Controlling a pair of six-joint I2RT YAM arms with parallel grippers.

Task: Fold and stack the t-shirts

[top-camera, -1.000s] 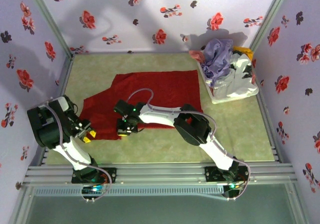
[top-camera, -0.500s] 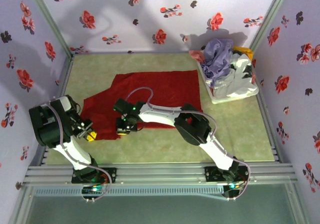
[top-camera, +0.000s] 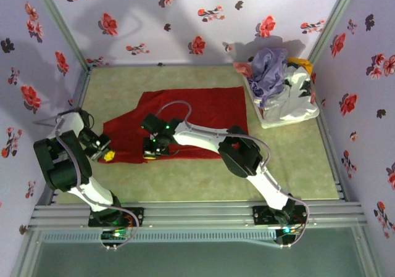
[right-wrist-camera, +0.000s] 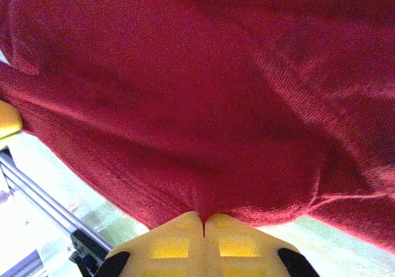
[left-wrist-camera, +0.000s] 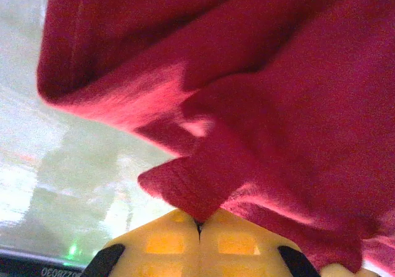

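A large deep red t-shirt (top-camera: 197,116) lies spread on the green table mat. My left gripper (top-camera: 106,155) is at the shirt's near-left corner; in the left wrist view its yellow jaws (left-wrist-camera: 199,223) are shut on a folded corner of the red cloth (left-wrist-camera: 247,104). My right gripper (top-camera: 150,155) is at the shirt's near hem, a little to the right; its yellow jaws (right-wrist-camera: 203,218) are shut on the red hem (right-wrist-camera: 203,135). A lavender-purple t-shirt (top-camera: 270,70) is heaped in the white basket (top-camera: 290,110) at the back right, with pink (top-camera: 242,69) and yellow-orange (top-camera: 302,63) fabric beside it.
Flowered walls close the table in on three sides. A metal rail (top-camera: 197,214) runs along the near edge, by the arm bases. Bare mat (top-camera: 203,178) stretches in front of the red shirt.
The left gripper has closed on the red shirt's near-left corner and shifted slightly back and up. The right gripper stayed shut on the hem, moving slightly back.
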